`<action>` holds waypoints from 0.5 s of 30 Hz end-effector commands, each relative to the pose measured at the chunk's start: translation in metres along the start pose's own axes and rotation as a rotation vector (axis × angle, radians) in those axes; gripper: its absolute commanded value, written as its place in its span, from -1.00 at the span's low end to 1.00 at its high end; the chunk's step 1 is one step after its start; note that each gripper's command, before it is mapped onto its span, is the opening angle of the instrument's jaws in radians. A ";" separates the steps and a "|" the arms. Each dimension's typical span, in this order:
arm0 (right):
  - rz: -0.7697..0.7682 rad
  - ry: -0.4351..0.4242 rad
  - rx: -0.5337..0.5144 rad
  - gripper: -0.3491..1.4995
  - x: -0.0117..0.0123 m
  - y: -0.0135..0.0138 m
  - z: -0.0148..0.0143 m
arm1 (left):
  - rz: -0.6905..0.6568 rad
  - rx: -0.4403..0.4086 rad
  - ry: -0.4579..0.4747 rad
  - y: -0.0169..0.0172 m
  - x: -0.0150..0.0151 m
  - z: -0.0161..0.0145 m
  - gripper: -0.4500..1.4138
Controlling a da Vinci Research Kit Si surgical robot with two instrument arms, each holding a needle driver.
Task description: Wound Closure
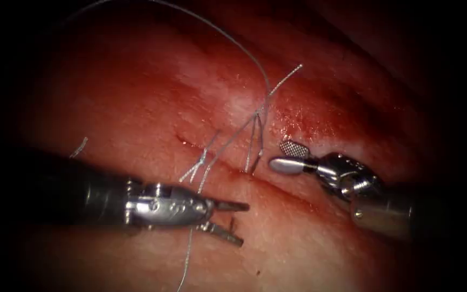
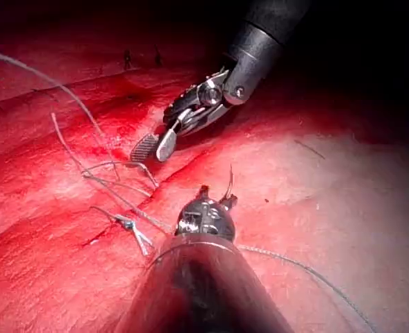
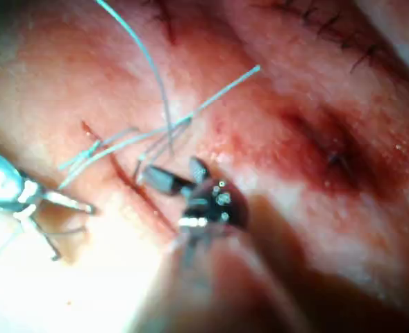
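- The left hand (image 1: pixel 236 220) comes in from the left of the endoscope view, and its two jaws stand apart. Part of the needle is between them, but they hold no needle, no thread and no tissue.
- This hand hovers just below the cut (image 1: pixel 277 186), on its left side. A strand of thread (image 1: pixel 187 259) passes close behind its wrist and runs down to the lower edge of the endoscope view.
- In the left wrist view the same hand (image 2: pixel 214 198) is seen from behind, and its dark tips point toward the cut (image 2: pixel 176 170).
- The right hand (image 1: pixel 286 157) comes in from the right, and its jaws are also parted, one above the other. They hold nothing.
- Its tips are just beside the short thread ends (image 1: pixel 254 146) that stand up from the cut, but contact cannot be confirmed.
- In the right wrist view the right hand (image 3: pixel 173 173) lies close over the cut (image 3: pixel 131 180), with the left hand (image 3: pixel 65 225) on the far side of it.
- Several tied stitches with cut ends (image 1: pixel 198 165) sit along the cut, and one long thread (image 1: pixel 228 38) curves away over the tissue (image 1: pixel 136 92) toward the top.
- Red fluid (image 1: pixel 304 121) wets the tissue on the right of the cut.
- The needle can be made out between the left hand's open jaws.
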 end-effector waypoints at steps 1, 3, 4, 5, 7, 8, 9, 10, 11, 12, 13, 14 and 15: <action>0.001 -0.002 0.003 0.20 -0.0006 0.0001 0.0007 | -0.039 0.004 -0.003 0.0003 -0.0004 0.0007 -1.00; 0.001 -0.002 0.003 0.18 -0.0007 0.0001 0.0007 | -0.119 0.002 -0.001 0.0005 -0.0005 0.0005 -1.00; 0.001 -0.002 0.003 0.16 -0.0007 0.0000 0.0007 | -0.143 0.004 -0.001 0.0005 -0.0006 0.0004 -1.00; 0.001 -0.002 0.003 0.16 -0.0007 0.0000 0.0007 | -0.178 -0.002 0.001 0.0006 -0.0006 0.0003 -1.00; 0.001 -0.002 0.003 0.14 -0.0007 0.0000 0.0006 | -0.259 -0.023 0.004 0.0007 -0.0006 0.0001 -1.00; 0.001 -0.002 0.003 0.13 -0.0007 0.0000 0.0006 | -0.292 -0.031 0.011 0.0008 -0.0006 0.0001 -1.00; 0.001 -0.002 0.003 0.13 -0.0008 0.0000 0.0006 | -0.354 -0.043 0.020 0.0009 -0.0005 -0.0001 -1.00; 0.001 -0.002 0.003 0.11 -0.0008 0.0000 0.0006 | -0.398 -0.054 0.027 0.0009 -0.0004 -0.0003 -1.00; 0.000 -0.002 0.003 0.07 -0.0008 0.0000 0.0006 | -0.503 -0.086 0.050 0.0011 0.0002 -0.0007 -1.00; 0.000 -0.002 0.003 0.07 -0.0008 0.0000 0.0006 | -0.503 -0.086 0.050 0.0011 0.0002 -0.0007 -1.00; 0.000 -0.002 0.003 0.05 -0.0009 0.0000 0.0006 | -0.524 -0.096 0.058 0.0013 0.0005 -0.0009 -1.00; 0.000 -0.002 0.003 0.05 -0.0009 0.0000 0.0006 | -0.556 -0.105 0.070 0.0014 0.0009 -0.0011 -1.00; 0.000 -0.002 0.003 0.04 -0.0009 0.0000 0.0006 | -0.583 -0.115 0.082 0.0015 0.0014 -0.0013 -1.00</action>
